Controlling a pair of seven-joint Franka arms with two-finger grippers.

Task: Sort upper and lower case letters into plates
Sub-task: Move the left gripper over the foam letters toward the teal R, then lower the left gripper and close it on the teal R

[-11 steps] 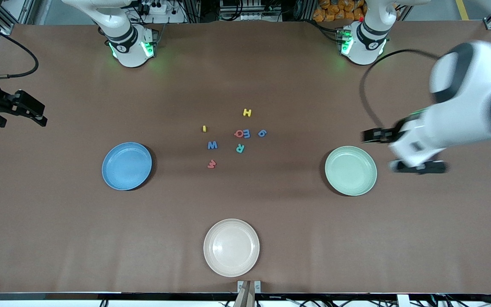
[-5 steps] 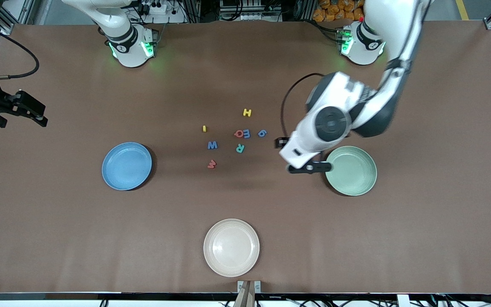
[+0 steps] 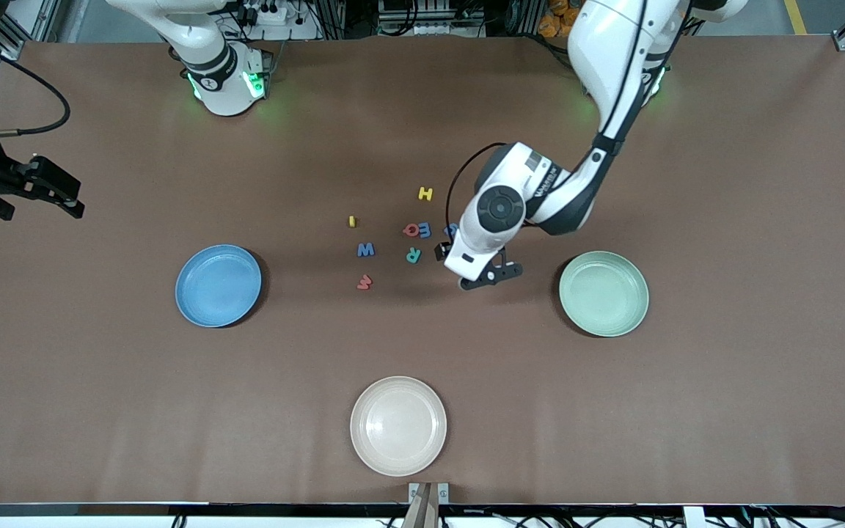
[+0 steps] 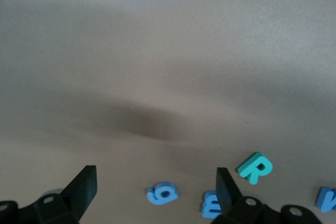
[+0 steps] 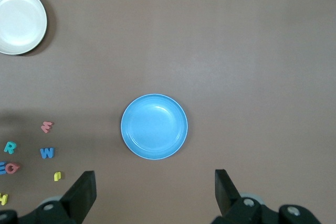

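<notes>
The toy letters themselves read: yellow H (image 3: 425, 193), red Q (image 3: 411, 229), blue E (image 3: 425, 229), teal R (image 3: 413, 255), blue W (image 3: 365, 250), blue g (image 4: 162, 192).

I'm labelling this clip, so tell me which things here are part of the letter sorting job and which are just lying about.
Part of the job:
- toy letters clustered mid-table
- blue plate
- mint green plate
- left end effector, open, over the table beside the letters

Just lying about:
- cream-white plate, nearest the front camera
- right end effector, open, waiting at its table end
</notes>
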